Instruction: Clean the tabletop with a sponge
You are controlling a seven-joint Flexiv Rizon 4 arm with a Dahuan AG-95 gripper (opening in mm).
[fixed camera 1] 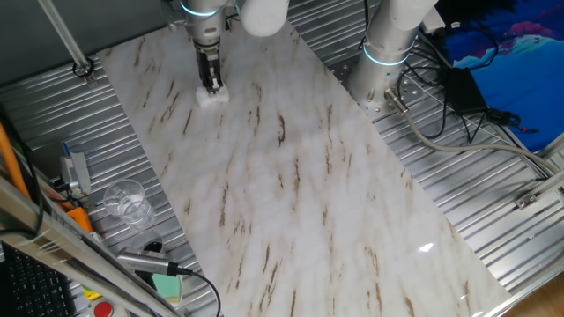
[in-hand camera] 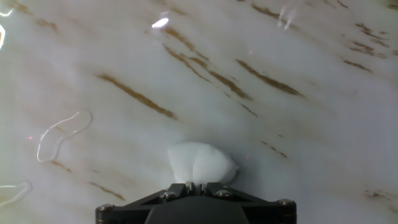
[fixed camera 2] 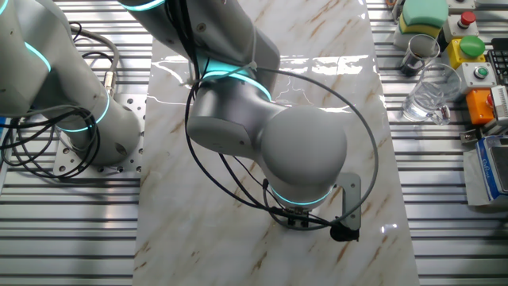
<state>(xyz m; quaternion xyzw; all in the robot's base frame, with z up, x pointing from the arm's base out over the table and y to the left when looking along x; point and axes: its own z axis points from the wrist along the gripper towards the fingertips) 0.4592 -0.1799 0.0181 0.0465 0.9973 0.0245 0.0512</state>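
Tabletop: showing glossy white marble with brown streaky veins. Sponge: showing plain white. Gripper: showing black fingers under a silver body. Arm: showing pale grey with glowing cyan rings. Ribbed surface: showing bare grey metal. Glass: showing clear. Block: showing green over a pale edge. Cloth: showing blue with pink patches.
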